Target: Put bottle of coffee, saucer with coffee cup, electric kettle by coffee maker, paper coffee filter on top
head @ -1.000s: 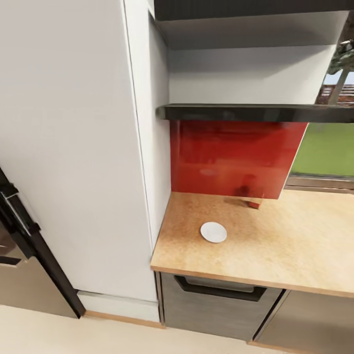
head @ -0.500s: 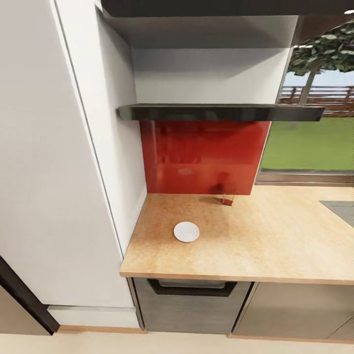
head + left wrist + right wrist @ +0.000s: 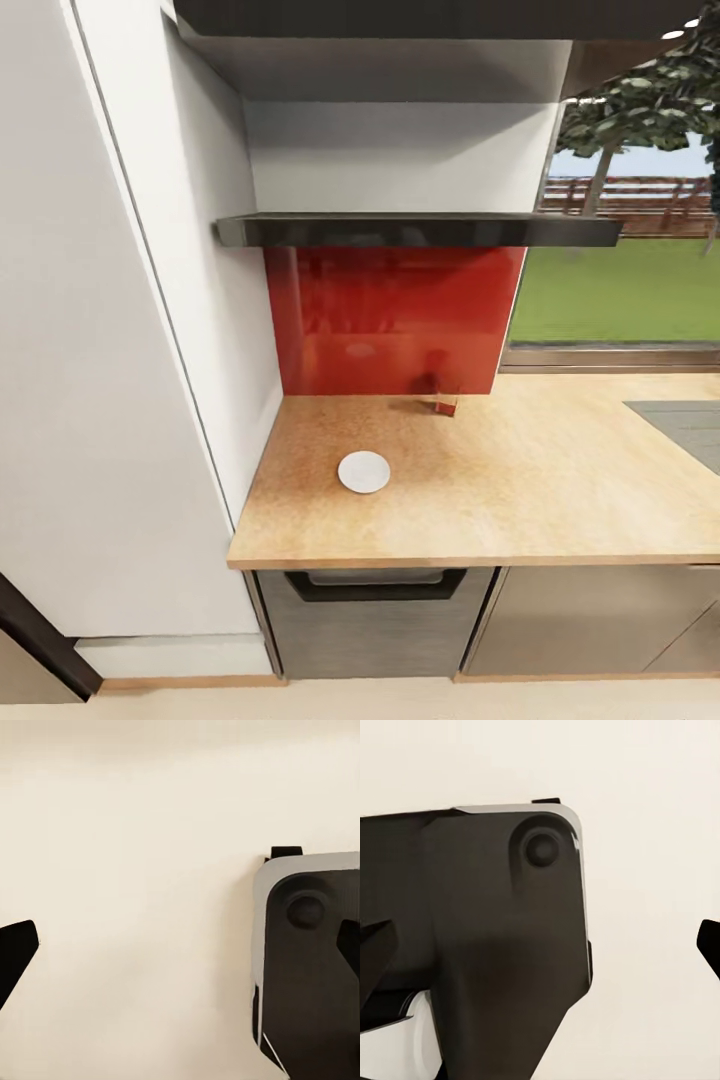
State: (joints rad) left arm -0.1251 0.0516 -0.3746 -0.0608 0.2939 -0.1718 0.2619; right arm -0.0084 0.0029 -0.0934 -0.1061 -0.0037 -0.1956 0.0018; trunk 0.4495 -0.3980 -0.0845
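Beige wood-look countertop (image 3: pixel 560 490) slides left as the camera swings right (robot repositioning), small white round saucer (image 3: pixel 363 471) alone beneath the thin dark grey shelf (image 3: pixel 420 230). Both claws hang over pale floor, fingertips spread wide, empty.

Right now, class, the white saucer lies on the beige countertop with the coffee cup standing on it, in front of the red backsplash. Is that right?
Not quite. The saucer is bare: no cup stands on it. The head view shows it lying alone on the countertop, in front of the red backsplash.
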